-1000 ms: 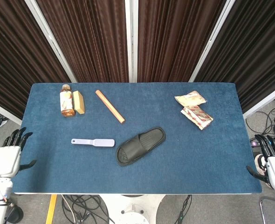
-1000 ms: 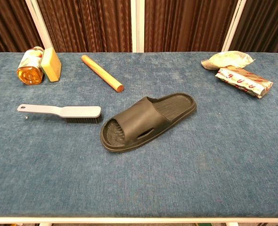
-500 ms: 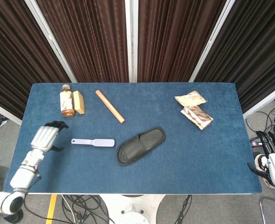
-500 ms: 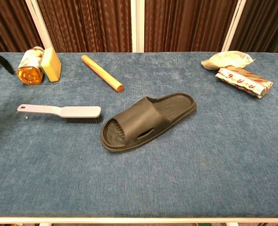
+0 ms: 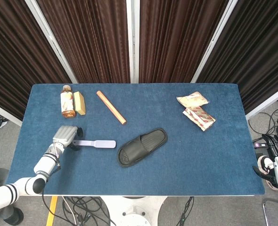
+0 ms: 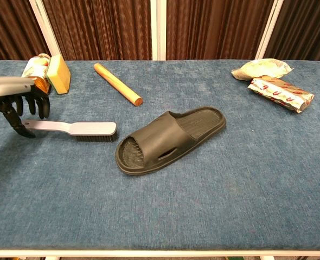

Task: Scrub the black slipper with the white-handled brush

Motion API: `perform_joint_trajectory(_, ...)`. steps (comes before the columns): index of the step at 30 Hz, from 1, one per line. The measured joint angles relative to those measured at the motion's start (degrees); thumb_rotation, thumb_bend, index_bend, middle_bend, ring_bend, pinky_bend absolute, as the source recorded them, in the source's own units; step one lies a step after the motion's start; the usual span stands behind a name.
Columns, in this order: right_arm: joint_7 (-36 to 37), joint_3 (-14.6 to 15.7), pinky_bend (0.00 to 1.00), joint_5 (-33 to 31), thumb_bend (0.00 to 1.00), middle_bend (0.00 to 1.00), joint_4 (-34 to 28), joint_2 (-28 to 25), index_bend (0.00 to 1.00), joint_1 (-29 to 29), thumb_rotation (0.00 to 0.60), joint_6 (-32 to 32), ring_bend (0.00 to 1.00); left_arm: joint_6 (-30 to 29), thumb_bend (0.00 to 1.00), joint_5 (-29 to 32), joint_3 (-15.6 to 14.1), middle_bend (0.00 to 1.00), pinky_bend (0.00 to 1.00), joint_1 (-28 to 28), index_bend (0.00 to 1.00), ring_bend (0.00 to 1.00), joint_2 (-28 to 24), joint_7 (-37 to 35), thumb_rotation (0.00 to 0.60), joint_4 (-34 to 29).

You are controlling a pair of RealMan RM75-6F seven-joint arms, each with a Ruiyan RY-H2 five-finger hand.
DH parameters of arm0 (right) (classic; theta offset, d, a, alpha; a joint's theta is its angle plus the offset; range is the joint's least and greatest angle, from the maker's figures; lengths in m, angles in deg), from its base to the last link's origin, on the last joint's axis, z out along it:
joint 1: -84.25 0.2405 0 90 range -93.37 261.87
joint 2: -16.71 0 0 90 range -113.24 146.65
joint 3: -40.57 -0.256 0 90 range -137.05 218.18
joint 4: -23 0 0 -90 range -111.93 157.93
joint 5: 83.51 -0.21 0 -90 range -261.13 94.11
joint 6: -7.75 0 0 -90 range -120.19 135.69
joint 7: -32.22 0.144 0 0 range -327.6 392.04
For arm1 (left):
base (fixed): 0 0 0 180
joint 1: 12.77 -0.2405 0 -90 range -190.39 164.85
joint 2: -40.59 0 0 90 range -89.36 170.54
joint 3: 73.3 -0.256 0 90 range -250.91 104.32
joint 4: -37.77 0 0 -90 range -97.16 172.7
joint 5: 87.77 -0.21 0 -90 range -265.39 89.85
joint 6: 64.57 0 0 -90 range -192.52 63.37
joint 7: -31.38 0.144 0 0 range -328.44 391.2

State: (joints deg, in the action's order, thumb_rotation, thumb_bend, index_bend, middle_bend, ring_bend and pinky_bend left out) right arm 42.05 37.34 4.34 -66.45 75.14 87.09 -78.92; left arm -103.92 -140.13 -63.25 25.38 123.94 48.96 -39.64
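Observation:
The black slipper [image 5: 143,147] [image 6: 168,140] lies sole-down at the table's middle, toe end toward the front left. To its left lies the white-handled brush [image 5: 99,143] [image 6: 78,128], flat with bristles down and its handle pointing left. My left hand [image 5: 66,136] [image 6: 16,103] hangs over the handle's far end, fingers [image 6: 31,104] apart and curved down around it, thumb below; no firm grip shows. My right hand [image 5: 274,162] stays off the table's right edge, fingers spread, holding nothing.
At the back left lie an amber bottle [image 5: 67,101] and a yellow sponge [image 5: 79,103]. A wooden stick [image 5: 111,107] lies diagonally behind the brush. Two snack packets [image 5: 192,100] [image 5: 199,117] sit at the back right on the blue table [image 5: 200,160].
My left hand has come from off the table's left side in over the cloth to the brush handle's end. The right hand has barely moved. Brush and slipper have not moved.

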Motion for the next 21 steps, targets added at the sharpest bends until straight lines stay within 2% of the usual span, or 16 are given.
perform_joint_trajectory(3,0.5,0.1,0.05,-0.1,0.08,0.09,0.3,0.0,0.0,-0.1,0.6,0.0,0.0,0.8,0.0,2.6,-0.9,0.56,0.47,1.3,0.53,0.43,0.5,1.2,0.6,0.1)
perform_joint_trajectory(11,1.0,0.2,0.05,-0.3,0.08,0.1,0.7,0.1,0.0,-0.3,0.6,0.2,0.0,-0.3,0.01,5.3,-2.6,0.68,0.57,2.9,0.64,0.55,1.5,2.0,0.6,-0.7)
perform_joint_trajectory(21,1.2,0.2,0.05,-0.4,0.08,0.1,0.7,0.0,0.0,-0.4,0.6,0.1,0.0,-0.3,0.11,8.0,-3.7,0.68,0.57,5.1,0.64,0.56,3.1,2.6,0.6,0.0)
